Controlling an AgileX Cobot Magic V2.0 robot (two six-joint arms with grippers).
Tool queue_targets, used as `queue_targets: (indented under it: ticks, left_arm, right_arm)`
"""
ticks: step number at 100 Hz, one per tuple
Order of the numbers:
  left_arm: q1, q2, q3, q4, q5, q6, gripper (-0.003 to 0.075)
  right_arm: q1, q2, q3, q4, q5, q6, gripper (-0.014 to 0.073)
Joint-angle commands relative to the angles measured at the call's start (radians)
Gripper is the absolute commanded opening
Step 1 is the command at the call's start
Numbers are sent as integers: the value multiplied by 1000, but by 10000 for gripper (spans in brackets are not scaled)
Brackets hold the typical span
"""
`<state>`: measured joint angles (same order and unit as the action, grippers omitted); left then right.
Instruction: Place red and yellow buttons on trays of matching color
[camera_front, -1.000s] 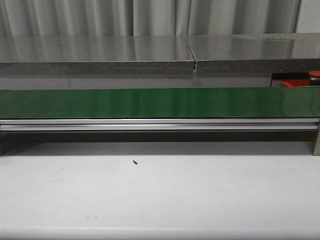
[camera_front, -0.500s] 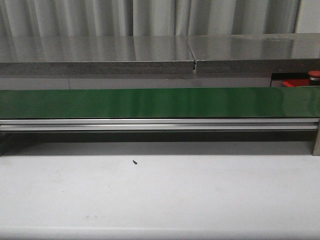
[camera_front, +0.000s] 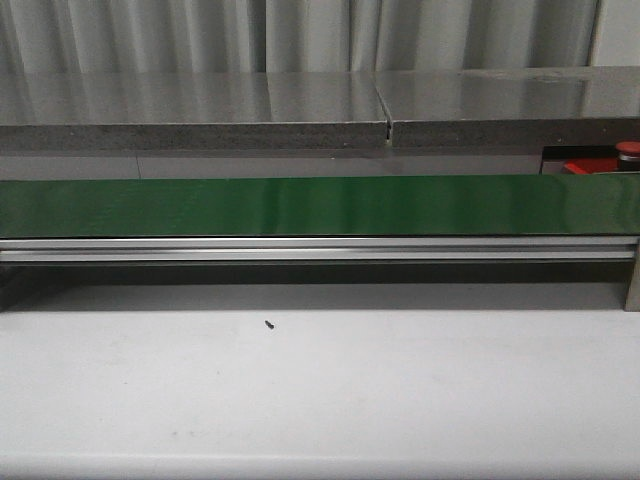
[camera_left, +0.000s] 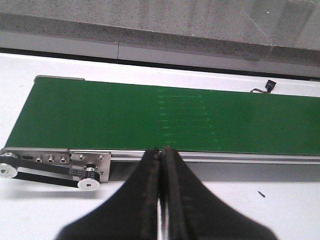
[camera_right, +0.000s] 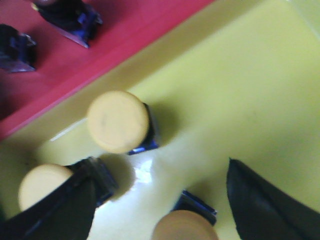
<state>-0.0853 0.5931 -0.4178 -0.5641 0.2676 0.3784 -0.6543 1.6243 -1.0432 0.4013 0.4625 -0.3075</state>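
Where the right wrist view looks down, shows three yellow buttons (camera_right: 118, 121) standing on the yellow tray (camera_right: 240, 100), each a round pale cap on a dark blue base. Shows one cap whole, the other two cut by the frame edge or partly hidden by a dark finger. Places the red tray (camera_right: 125, 35) right beside the yellow one, rim against rim. Carries two more dark blue bases on the red floor, caps too cropped to tell the colour.

Hangs the right end effector (camera_right: 162, 207) over the yellow tray, fingers spread wide, gripping nothing, with one yellow button lying between them.

Seen from the front, gives only a sliver of that corner: a red button (camera_front: 629, 149) at the far right and a thin red strip of tray just below it, both behind the green belt (camera_front: 320, 205).

From the left wrist, shows the left end effector (camera_left: 161, 200) pressed shut, fingers touching along their length, nothing between them. Hovers over the white surface (camera_left: 45, 215), just on the near side of the belt, well apart from both trays.

Runs an aluminium rail (camera_front: 320, 248) along the belt's near edge. Leaves a small black screw (camera_front: 270, 323) alone on the white surface, and a grey slab (camera_front: 200, 110) behind the belt.
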Motion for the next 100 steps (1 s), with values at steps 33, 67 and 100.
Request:
queue_targets:
  ticks: [33,67,100]
  left_arm:
    - [-8,0,-29,-14,-66,-2,-19]
    - [-8,0,-29,-14,-66,-2,-19]
    - [-8,0,-29,-14,-66,-2,-19]
  right_arm:
    - [383,-354,0,19,-57,-133,552]
    - [616,-691,211,19,-68,-204,540]
    - [621,-1012,402,19,-51,-204,33]
